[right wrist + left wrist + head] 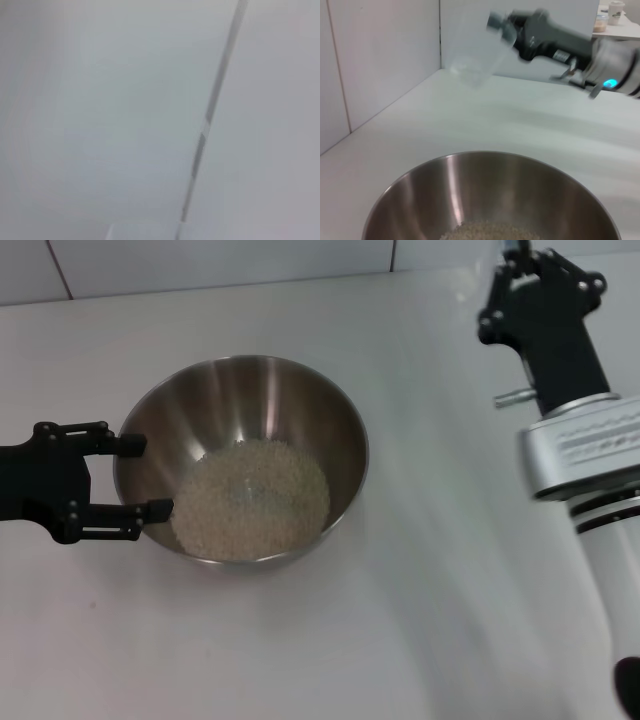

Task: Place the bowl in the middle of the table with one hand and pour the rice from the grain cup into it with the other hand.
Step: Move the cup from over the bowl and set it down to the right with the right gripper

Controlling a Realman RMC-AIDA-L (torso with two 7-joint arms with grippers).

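The steel bowl [300,405] stands on the white table [420,620] a little left of the middle, with a pale heap of rice [250,498] in its bottom. My left gripper [150,476] is open at the bowl's left rim, one finger on each side of a stretch of it. My right gripper [512,262] is raised at the far right, well clear of the bowl. The left wrist view shows it [502,27] shut on the clear grain cup [477,62], which is tilted and looks empty. The bowl [470,185] and the rice [487,231] also show there.
A white tiled wall [200,265] runs along the table's far edge. The right wrist view shows only a white surface with a grey seam [210,115]. A side wall [375,65] stands by the table in the left wrist view.
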